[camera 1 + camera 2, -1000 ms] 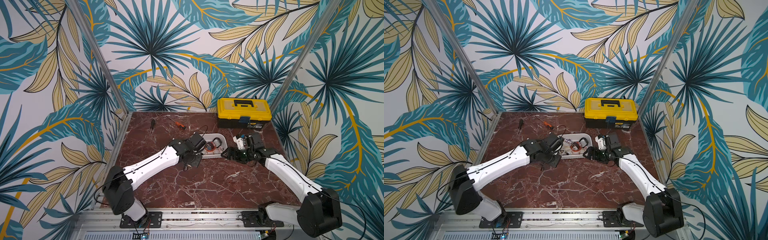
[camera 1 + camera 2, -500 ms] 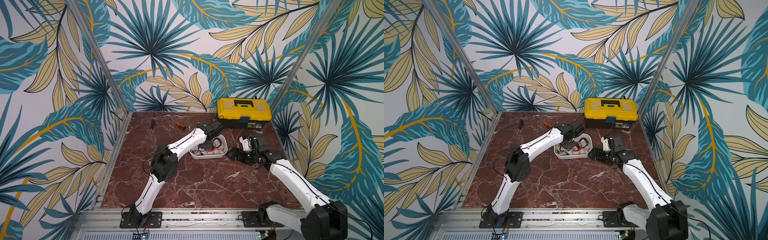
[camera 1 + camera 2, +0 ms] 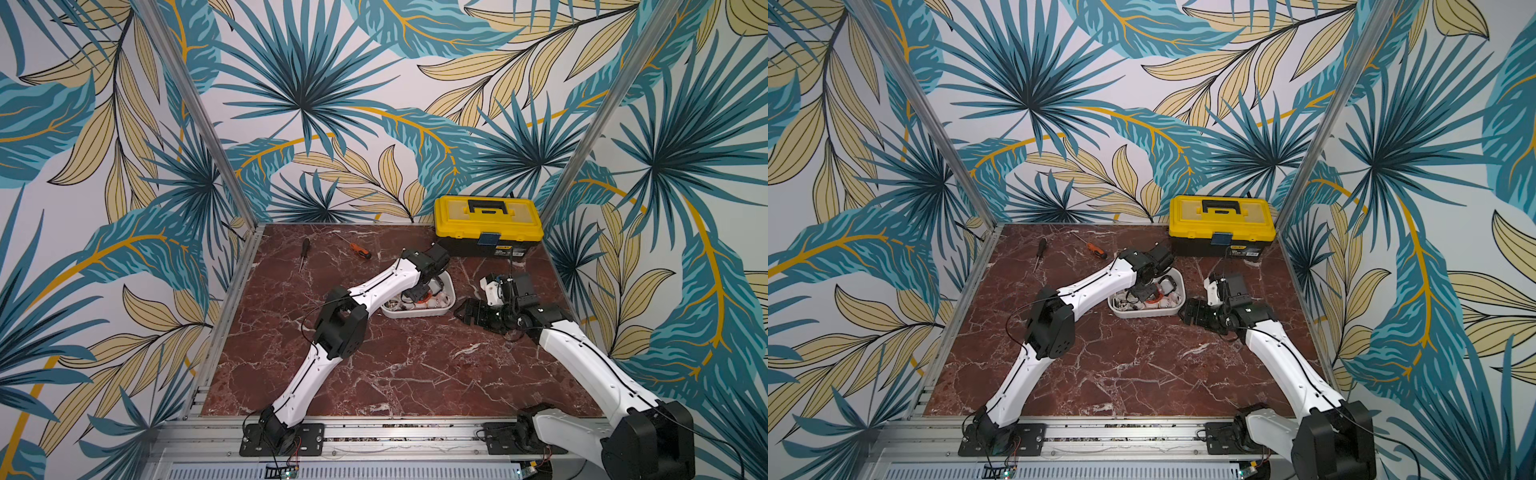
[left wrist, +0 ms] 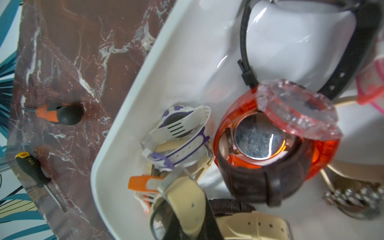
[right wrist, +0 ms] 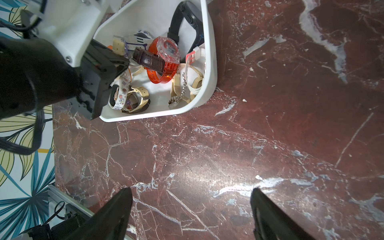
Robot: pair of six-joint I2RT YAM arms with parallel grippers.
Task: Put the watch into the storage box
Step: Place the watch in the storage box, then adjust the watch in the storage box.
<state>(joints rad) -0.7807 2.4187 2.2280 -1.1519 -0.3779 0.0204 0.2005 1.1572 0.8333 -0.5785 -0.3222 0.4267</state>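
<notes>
Top views first. My left pincer [image 3: 417, 291] is down inside the storage box [image 3: 415, 314], which sits just right of centre in both top views, lower left of the yellow toolbox [image 3: 488, 224]. My right pincer [image 3: 463, 312] hangs low over the worktop [image 3: 415, 374] just right of the box, and as far as I can see it isn't touching it.

Left wrist view: the brown-strap watch [image 4: 256, 174] is in the box, nested in the orange see-through watch [image 4: 326, 155], with its steel back facing the camera. Only the tips of my fingers show here, so no clue on the grip.

Right wrist view: the left pincer [image 5: 124, 63] sits right against the brown strap, and honestly I can't tell if it's clamped on or loose. The right pincer [image 5: 191, 191] is spread wide with nothing in it.

I reckon this is the let-go. My tip is to open fully before lifting and then pull straight up. Watch that the strap doesn't snag a finger and ride out over the rim.
</notes>
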